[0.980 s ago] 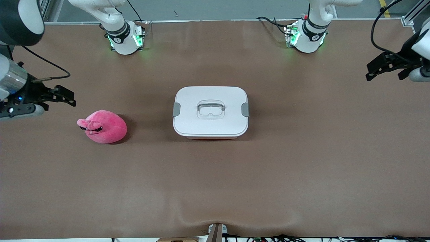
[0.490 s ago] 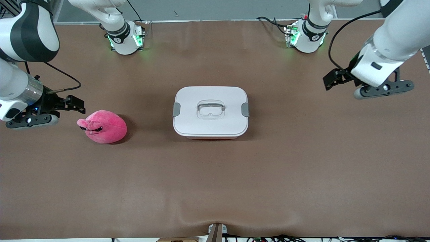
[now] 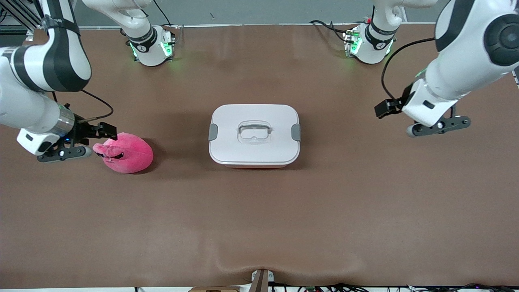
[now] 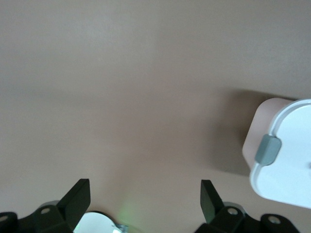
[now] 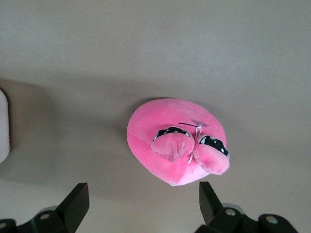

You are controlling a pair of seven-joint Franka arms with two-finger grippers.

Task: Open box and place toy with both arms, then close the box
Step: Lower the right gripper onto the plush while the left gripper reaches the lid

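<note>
Both grippers moved inward, R seemingly by toy.

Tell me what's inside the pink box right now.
Cannot be seen: the box has its white lid on, both grey clips down. The toy lies outside, toward the right arm's end.

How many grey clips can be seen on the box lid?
2. One grey clip sits on the box lid's edge toward the right arm's end of the table; the other grey clip on the edge toward the left arm's end. None seems hidden.
</note>
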